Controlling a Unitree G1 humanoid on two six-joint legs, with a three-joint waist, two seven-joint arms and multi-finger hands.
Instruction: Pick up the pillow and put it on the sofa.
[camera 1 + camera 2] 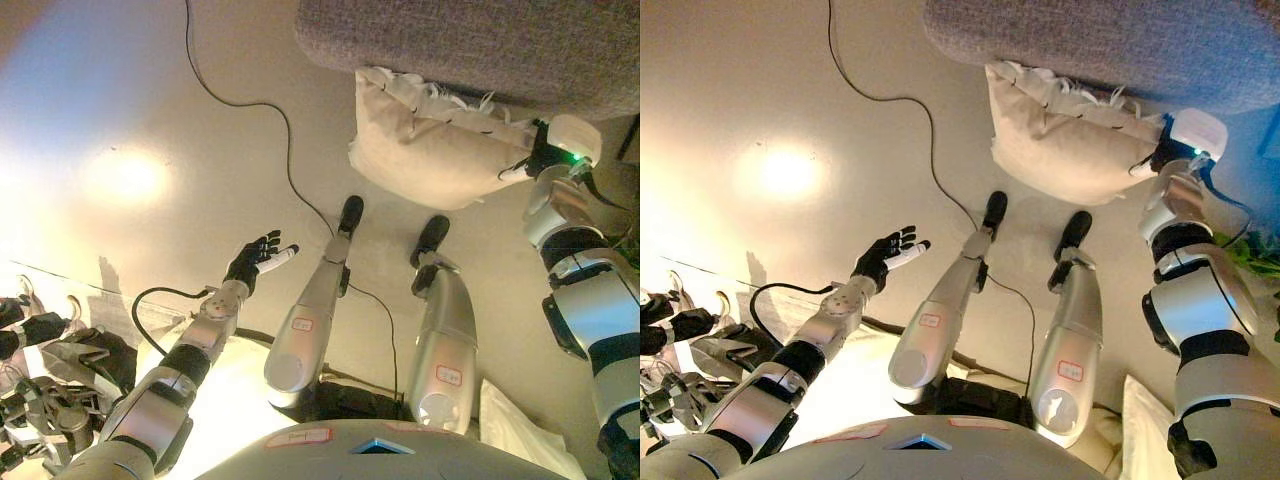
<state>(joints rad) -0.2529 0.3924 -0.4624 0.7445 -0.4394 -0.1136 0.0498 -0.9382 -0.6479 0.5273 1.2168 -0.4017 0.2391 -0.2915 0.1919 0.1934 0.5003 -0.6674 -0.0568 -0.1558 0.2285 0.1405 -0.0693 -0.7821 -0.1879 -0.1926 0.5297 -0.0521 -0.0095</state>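
A cream pillow (425,140) with a fringed edge stands on the floor against the front of the grey fabric sofa (470,45), its upper side touching the sofa. My right hand (530,160) is at the pillow's right end, its dark fingers open against the cloth, and the arm comes up from the lower right. Lower left of the pillow, my left hand (258,258) is held out over the pale floor with its fingers spread, holding nothing and well apart from the pillow.
A second white cushion (520,430) lies on the floor at the lower right. Dark gear and shoes (45,395) sit at the lower left. Green plant leaves (1255,250) show at the right edge.
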